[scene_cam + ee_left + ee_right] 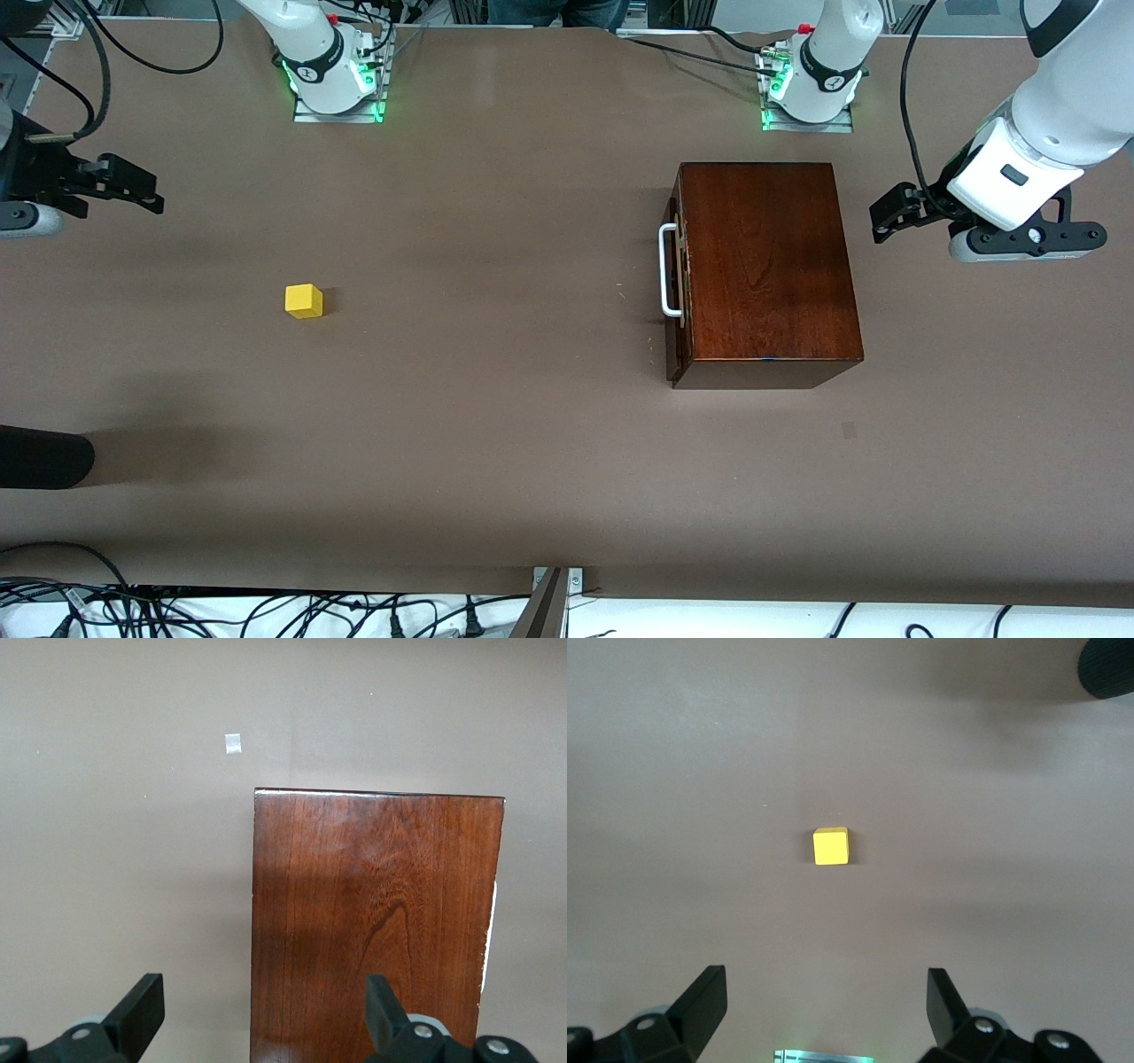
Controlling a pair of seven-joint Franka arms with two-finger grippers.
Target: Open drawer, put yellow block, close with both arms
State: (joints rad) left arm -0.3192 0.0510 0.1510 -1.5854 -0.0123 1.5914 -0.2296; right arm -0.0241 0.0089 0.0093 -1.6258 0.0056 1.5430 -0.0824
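Observation:
The dark reddish-brown wooden box [766,266] stands toward the left arm's end of the table. Its drawer [677,275] is closed, with the white bar handle [669,270] facing the table's middle. The yellow block [304,301] lies alone on the table toward the right arm's end. My left gripper [889,215] hangs open and empty over the table beside the box; in the left wrist view the left gripper [264,997] straddles an edge of the box top [372,930]. My right gripper [149,191] hangs open and empty near the table's end. From the right wrist the block [831,846] lies ahead of the right gripper [824,988].
The two arm bases [337,84] [808,89] stand at the table's edge farthest from the front camera. A small pale patch [849,431] marks the table nearer the camera than the box. A black rounded object [44,456] juts in at the right arm's end. Cables run along the near edge.

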